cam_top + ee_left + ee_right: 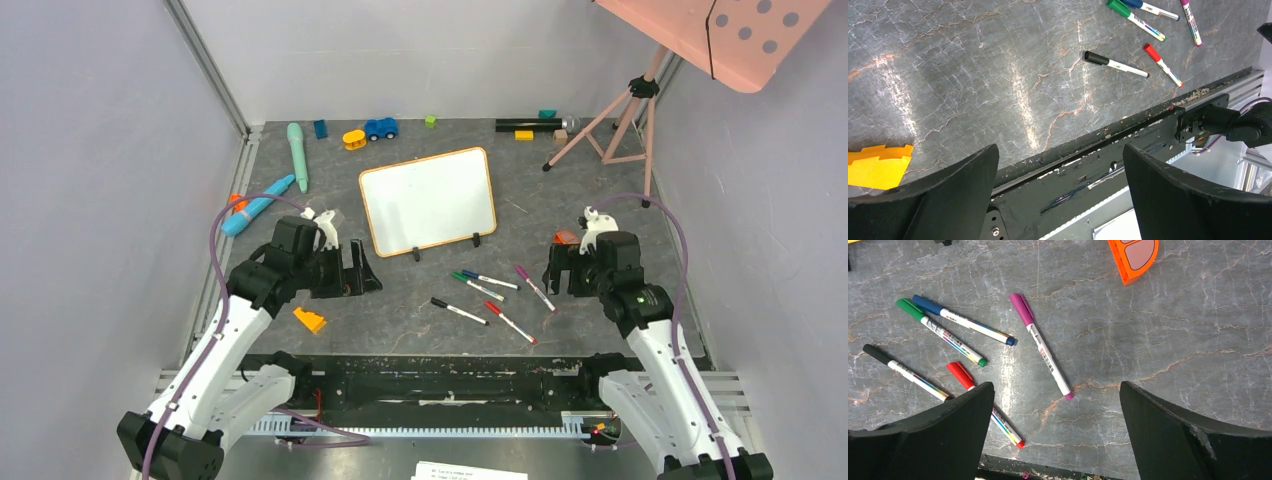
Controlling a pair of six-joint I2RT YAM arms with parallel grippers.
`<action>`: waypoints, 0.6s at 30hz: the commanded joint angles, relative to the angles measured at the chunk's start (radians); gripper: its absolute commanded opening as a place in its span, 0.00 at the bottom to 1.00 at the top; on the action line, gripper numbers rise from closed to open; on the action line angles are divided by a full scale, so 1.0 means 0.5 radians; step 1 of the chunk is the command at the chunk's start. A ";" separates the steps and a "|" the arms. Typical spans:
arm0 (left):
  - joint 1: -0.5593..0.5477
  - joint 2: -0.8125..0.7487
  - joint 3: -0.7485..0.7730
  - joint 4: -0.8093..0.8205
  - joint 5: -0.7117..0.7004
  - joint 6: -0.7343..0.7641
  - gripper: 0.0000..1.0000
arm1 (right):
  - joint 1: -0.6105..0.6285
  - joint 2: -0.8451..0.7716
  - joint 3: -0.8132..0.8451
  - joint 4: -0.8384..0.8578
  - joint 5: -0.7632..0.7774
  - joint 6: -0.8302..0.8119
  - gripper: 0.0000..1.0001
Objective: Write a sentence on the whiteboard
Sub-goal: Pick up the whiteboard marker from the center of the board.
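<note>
The whiteboard (428,200) lies in the middle of the table, orange-framed, its two black clip feet on the near edge. Its surface is blank and no sentence shows. Several markers lie just in front of it: blue (490,280), green (477,287), purple (535,287), black (458,311) and red (510,322). My left gripper (358,272) is open and empty, left of the markers. In the left wrist view the gripper (1060,150) is over the table's front edge. My right gripper (558,272) is open and empty just right of the purple marker (1040,345); in the right wrist view the purple marker shows between the fingers.
A yellow wedge block (310,320) lies by the left gripper, an orange block (566,238) by the right. Toys line the back: teal brush (297,155), blue car (381,128), black tube (528,125). A pink dotted panel (740,35) on a tripod stands back right.
</note>
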 commanded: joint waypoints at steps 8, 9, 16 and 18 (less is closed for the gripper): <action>-0.007 0.005 0.025 0.061 0.048 0.055 1.00 | 0.105 0.182 0.112 -0.072 0.206 -0.121 0.98; -0.007 0.013 0.025 0.065 0.057 0.057 1.00 | 0.132 0.218 0.126 -0.057 0.208 -0.114 0.98; -0.007 0.071 0.009 0.064 0.084 0.056 1.00 | 0.540 0.459 0.177 0.127 0.249 -0.009 0.93; -0.007 0.069 0.006 0.065 0.089 0.056 1.00 | 0.646 0.517 0.164 0.224 0.222 0.013 0.87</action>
